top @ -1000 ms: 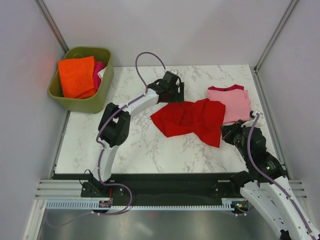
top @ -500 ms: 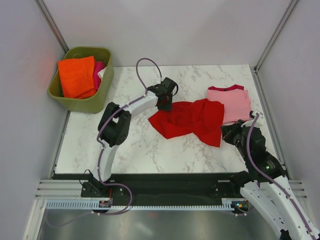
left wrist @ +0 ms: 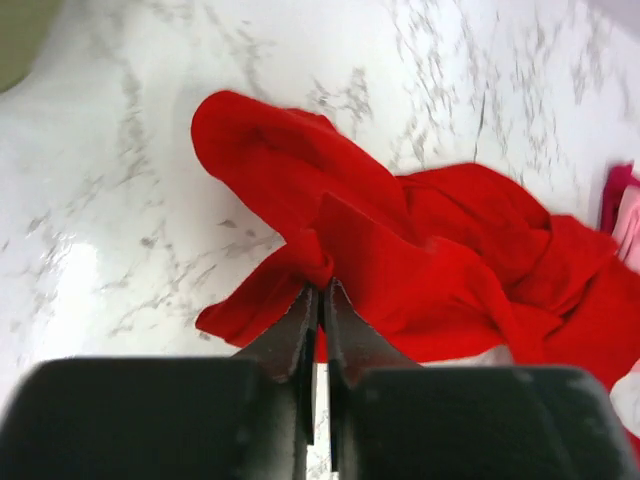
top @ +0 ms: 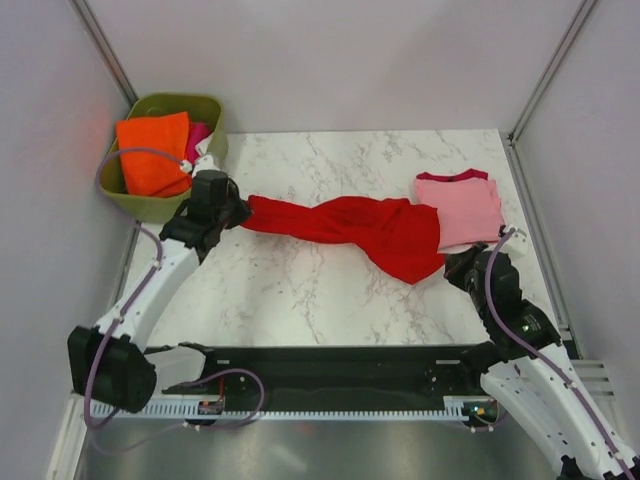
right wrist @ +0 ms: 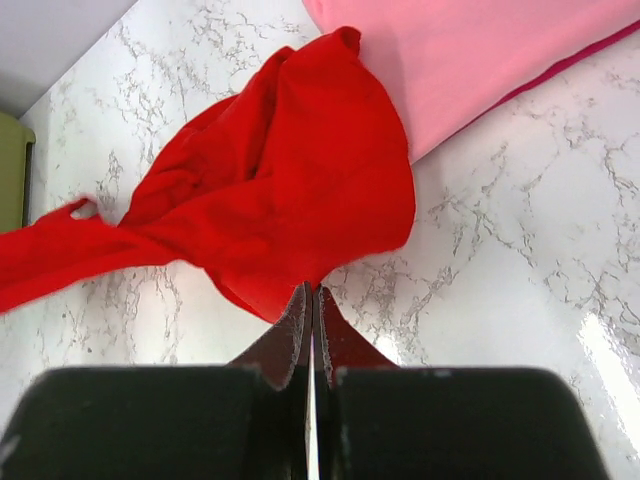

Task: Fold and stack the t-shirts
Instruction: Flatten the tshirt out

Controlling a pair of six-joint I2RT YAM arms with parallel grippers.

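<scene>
"While both arms have hold of it, why does that large bright red cloth t-shirt lie like a rope across the white marble-patterned table?"

"Because it's pinched at two ends. The left gripper has its jaws squeezed together on a fold of red cloth, close to the olive-green plastic tub. The right gripper is clamped the same way on the hem at the near right corner. Strung between them, the shirt is stretched long and twisted in the middle, not flat."

"So it isn't folded?"

"Not by the look of it. My guess is they're drawing it out so it can be spread, and the twist would have to come out first."

"And the small light pink t-shirt with dark pink trim?"

"It's lying neat and squarish at the far right of the table, likely the base of the stack. The red shirt's right end touches it and seems to lap over its left edge. A hard tug might drag the pink one askew."

"What's in the tub?"

"A folded orange cloth with something pink tucked beside it. Neither arm is reaching into it."
</scene>
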